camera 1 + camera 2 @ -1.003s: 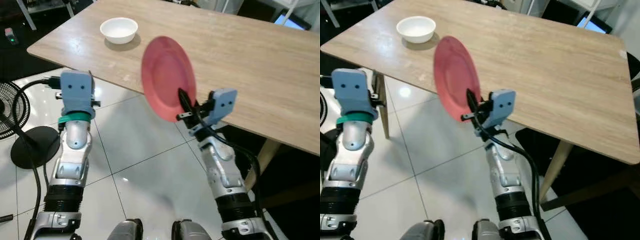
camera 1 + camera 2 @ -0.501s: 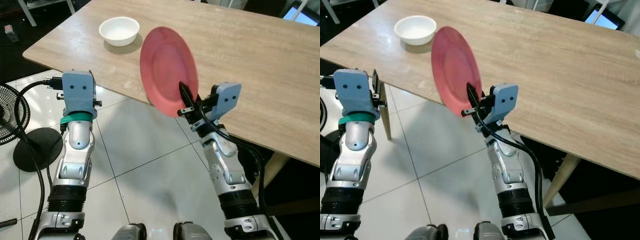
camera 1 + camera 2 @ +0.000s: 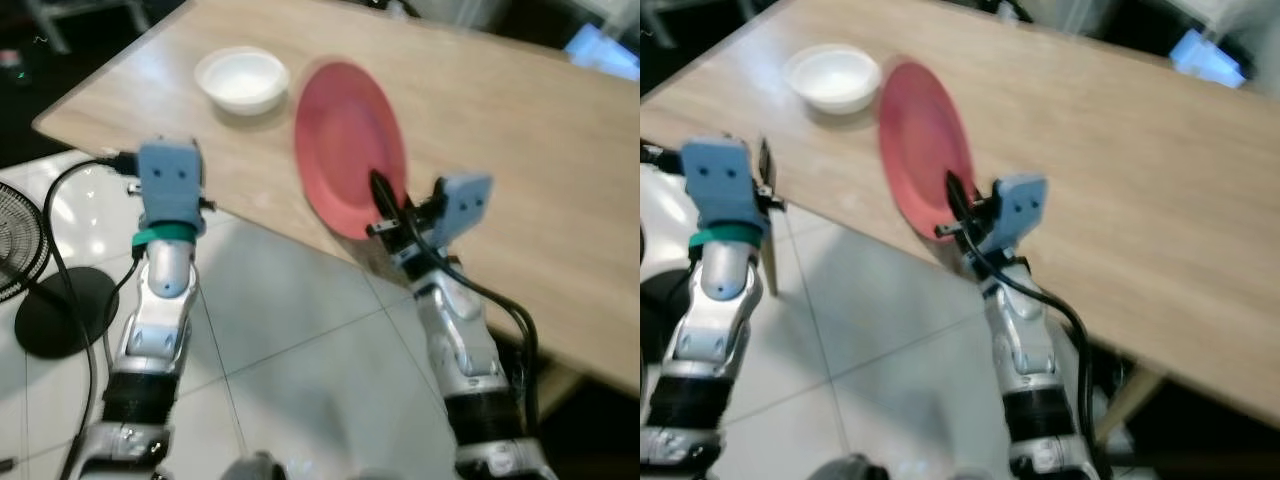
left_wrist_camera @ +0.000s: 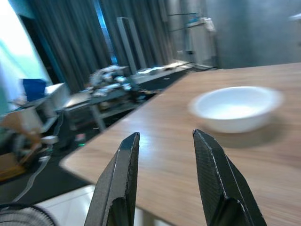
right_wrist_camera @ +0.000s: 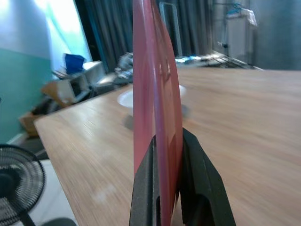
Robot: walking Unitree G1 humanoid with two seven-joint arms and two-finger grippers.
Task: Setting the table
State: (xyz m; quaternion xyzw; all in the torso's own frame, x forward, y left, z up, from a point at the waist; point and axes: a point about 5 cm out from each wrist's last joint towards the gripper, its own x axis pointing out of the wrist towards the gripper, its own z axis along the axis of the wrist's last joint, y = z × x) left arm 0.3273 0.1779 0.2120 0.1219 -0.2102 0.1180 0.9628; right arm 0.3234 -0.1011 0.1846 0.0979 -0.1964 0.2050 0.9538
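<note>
A red plate stands on edge over the near side of the wooden table, with my right gripper shut on its lower rim. In the right wrist view the plate rises edge-on between the two black fingers. A white bowl rests on the table's far left part, left of the plate. My left gripper is open and holds nothing; it is raised near the table's left corner and looks toward the bowl.
A black fan and its round base stand on the white tiled floor at my left, with a black cable running past my left arm. Dark curtains and cluttered shelves lie beyond the table.
The camera has moved closer to the table and the picture is blurred. My right gripper has carried the plate farther over the table's edge. The left arm has shifted slightly right.
</note>
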